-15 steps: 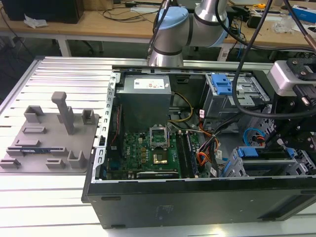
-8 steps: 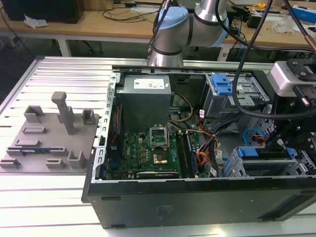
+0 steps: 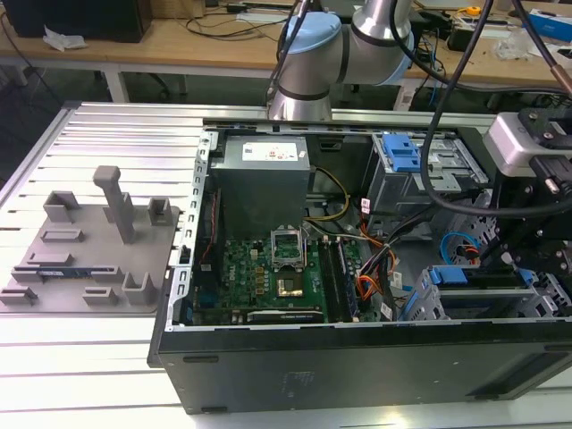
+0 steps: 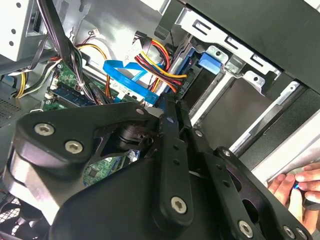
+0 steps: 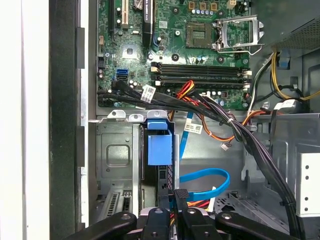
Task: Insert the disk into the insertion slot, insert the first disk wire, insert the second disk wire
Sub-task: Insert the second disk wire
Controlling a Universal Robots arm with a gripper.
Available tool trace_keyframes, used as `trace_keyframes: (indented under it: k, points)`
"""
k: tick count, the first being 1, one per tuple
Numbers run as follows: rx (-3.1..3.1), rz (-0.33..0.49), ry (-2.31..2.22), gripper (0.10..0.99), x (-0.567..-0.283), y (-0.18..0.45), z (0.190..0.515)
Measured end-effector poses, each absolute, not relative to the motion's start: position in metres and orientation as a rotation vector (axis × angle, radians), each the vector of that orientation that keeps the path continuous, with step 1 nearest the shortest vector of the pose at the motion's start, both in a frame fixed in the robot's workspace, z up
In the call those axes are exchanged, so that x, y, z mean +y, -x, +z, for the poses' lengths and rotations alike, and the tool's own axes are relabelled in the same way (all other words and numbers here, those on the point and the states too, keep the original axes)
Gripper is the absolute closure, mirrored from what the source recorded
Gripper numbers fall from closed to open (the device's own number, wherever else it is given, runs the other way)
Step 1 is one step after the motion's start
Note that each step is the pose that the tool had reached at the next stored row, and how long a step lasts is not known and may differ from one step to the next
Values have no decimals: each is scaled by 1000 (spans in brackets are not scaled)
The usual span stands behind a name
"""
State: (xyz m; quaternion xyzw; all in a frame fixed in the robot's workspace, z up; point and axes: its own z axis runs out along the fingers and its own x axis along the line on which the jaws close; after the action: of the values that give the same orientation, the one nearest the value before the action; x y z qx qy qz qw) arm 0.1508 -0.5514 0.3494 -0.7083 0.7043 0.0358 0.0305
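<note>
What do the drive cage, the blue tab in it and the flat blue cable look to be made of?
The drive cage looks like light grey sheet metal with a dull finish: stamped panels, folded edges, punched holes. The blue tab seems moulded plastic, matte and evenly coloured. The flat blue cable appears to be flexible plastic-jacketed ribbon with a slight sheen, bending in a smooth loop near the gripper.

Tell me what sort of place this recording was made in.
Most likely an electronics lab or robot test bench. An opened computer case lies on a ribbed aluminium table with its motherboard bare, the robot arm stands just behind it, and wooden workbenches strewn with cables run along the back.
</note>
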Motion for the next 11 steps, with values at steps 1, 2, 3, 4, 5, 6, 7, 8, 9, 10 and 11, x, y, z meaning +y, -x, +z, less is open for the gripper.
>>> trace_keyframes:
  k: [1,2,3,4,5,6,7,8,9,10,11]
  points:
    - [2171,110,2183,925,-551,-151,349]
    - [2171,110,2183,925,-551,-151,349]
    - [2171,110,2183,925,-551,-151,349]
    - [2171,110,2183,925,-551,-151,349]
    - [2171,110,2183,925,-551,-151,349]
    - [2171,110,2183,925,-551,-151,348]
    - [2171,110,2183,925,-551,-151,348]
    - [2171,110,2183,925,-551,-151,348]
    - [2171,110,2183,925,-551,-151,348]
    - [2171,110,2183,925,-551,-151,347]
    - [2171,110,2183,925,-552,-151,347]
